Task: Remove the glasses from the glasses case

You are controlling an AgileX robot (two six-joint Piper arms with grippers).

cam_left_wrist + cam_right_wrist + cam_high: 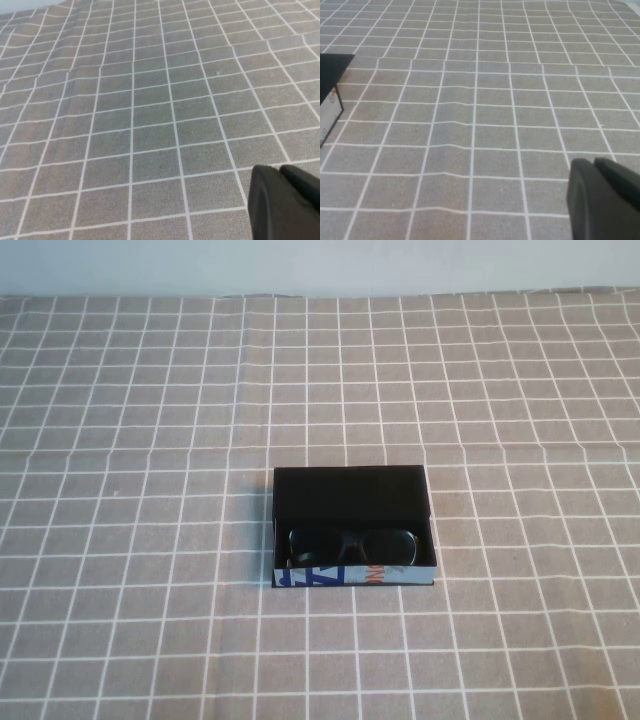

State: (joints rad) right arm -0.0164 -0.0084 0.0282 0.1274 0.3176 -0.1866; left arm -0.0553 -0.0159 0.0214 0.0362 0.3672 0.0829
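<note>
The case (352, 528) was seen just toward 6 o'clock from the middle of the high view, on a grey cloth (150, 440) with a white grid. The lid was found open, its black inside lying toward 12 o'clock. The patterned front side, in blue, white and orange, was turned toward 6 o'clock. The glasses (352, 544) were still inside the case, not yet taken out. They were set along the 6 o'clock part of the interior, just behind the front wall, with the dark lenses side by side. The arms of the glasses could not be made out against the black lining.

Neither arm was seen in the high view. The left gripper (281, 172) was shown only in the left wrist view, as a dark shape low over bare cloth. Its fingers (265, 200) were seen pressed together, with no gap between them and nothing held. No case was caught in that view.

The right gripper (595, 164) was shown only in the right wrist view, also over bare cloth. Its fingers (582, 195) were likewise seen together and empty. One corner of the case (330, 70) was caught at the edge of that view, well apart from the gripper. A pale wall (320, 265) was seen beyond the cloth's 12 o'clock edge.
</note>
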